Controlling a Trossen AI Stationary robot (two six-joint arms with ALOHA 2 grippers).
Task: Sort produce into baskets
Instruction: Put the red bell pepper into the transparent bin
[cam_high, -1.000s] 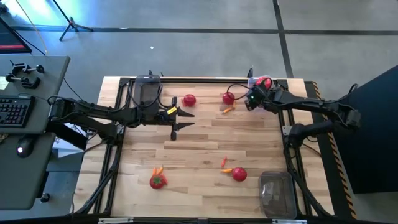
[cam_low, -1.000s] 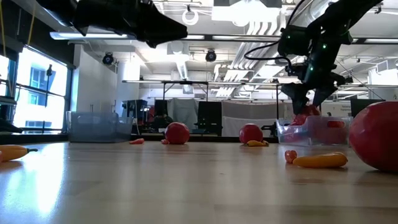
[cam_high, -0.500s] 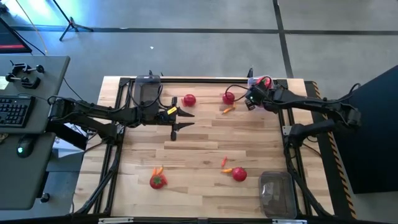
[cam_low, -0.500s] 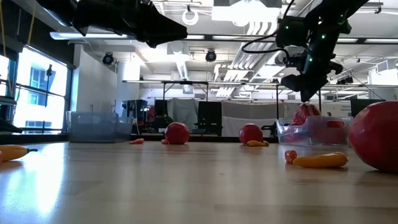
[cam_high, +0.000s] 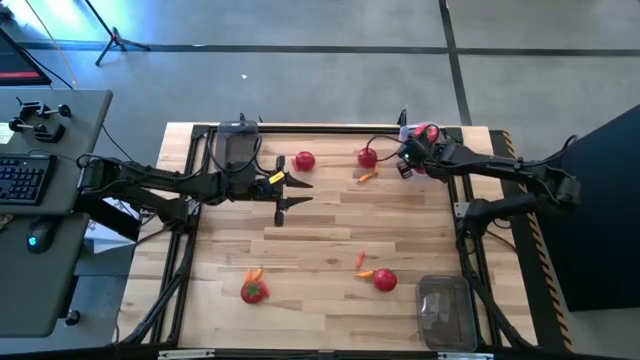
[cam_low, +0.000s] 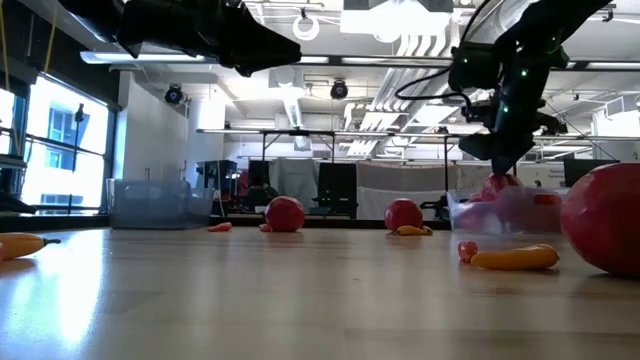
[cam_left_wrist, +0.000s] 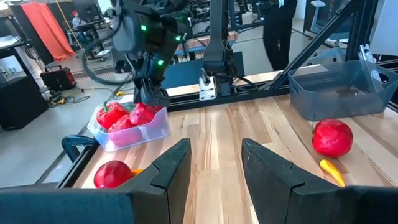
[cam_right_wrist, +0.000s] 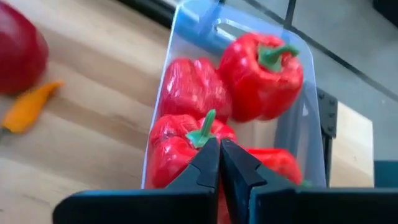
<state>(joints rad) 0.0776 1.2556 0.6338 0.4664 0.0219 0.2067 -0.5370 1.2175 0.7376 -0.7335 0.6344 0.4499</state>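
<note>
1. R gripper hangs over the far-right basket at the table's far right corner; fingers together w/ no gap, nothing between them, tips right above a pepper's green stem.
2. That basket holds red peppers packed close, touching each other; low view shows the R gripper straight above the tub.
3. L gripper hovers over the table's centre-left, fingers apart, holding nothing; it points toward the right side.
4. Second basket, far left by the L arm, looks empty in the low view.
5. Third basket, near right corner, contents can't tell.
6. Two tomatoes on the far side: one just right of the far-left basket, one just left of the R gripper, w/ an orange chili pepper near it.
7. Near-left: tomato w/ orange chili peppers touching or just beside its far edge.
8. Near-centre-right: tomato, a yellow-orange chili pepper just left of it, a small red chili pepper a bit farther in.
9. Table is light wood planks w/ dark frame edge.
10. Left of the table: grey desk w/ keyboard and mouse.
</note>
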